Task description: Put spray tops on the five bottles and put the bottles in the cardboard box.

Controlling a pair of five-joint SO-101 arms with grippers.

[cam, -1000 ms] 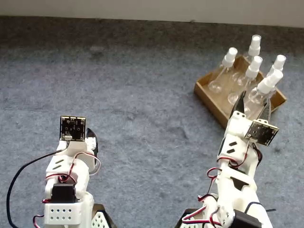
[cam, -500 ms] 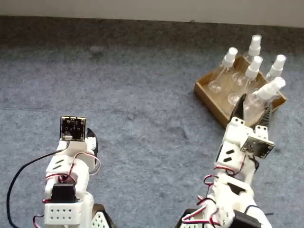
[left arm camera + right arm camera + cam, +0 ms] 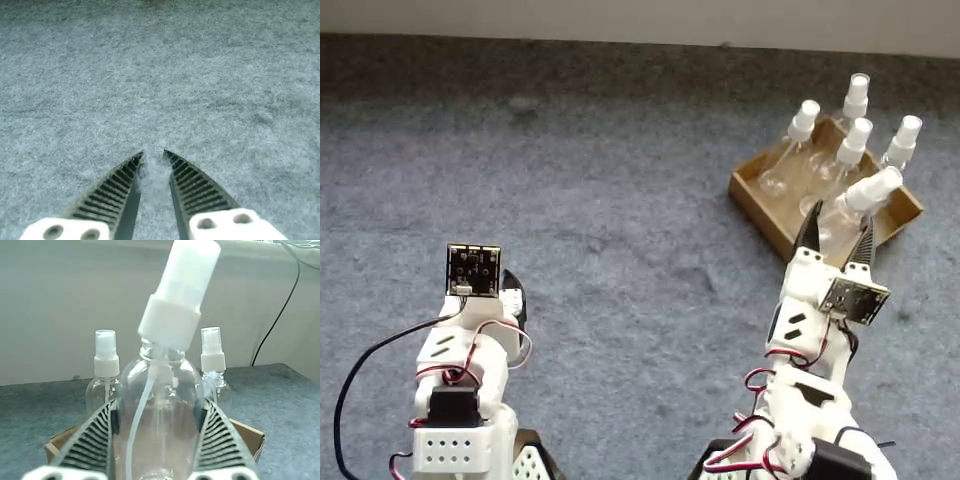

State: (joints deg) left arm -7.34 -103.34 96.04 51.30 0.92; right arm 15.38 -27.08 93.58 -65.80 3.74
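Grey fuzzy mat (image 3: 600,180) covers the whole table, pale wall (image 3: 620,18) along the far edge. We see the cardboard box (image 3: 752,200), shallow, brown and open-topped, toward the back on the right arm's side. Right gripper (image 3: 838,228) sits at the box's near wall, its ribbed fingers (image 3: 90,440) clamped on both flanks of the fifth bottle (image 3: 160,385). They contact the round clear body low down; neck and top stand clear beyond the fingertips. That bottle leans, top tipped toward the box's outer corner. Its base is hidden behind the gripper, so we can't tell whether it rests on the box floor or hangs above it. Four bottles (image 3: 778,178) stand upright inside the box, each with a white sprayer on; from the right wrist two of them show behind the fifth bottle. Left gripper (image 3: 152,152) hovers over bare mat well apart from the box. Its toothed fingers are drawn nearly together, just a sliver of mat between the tips, holding nothing. The fifth bottle's white spray top (image 3: 177,295) is seated, cylindrical, skewed with the lean. A thin dip tube (image 3: 137,415) curves down inside.
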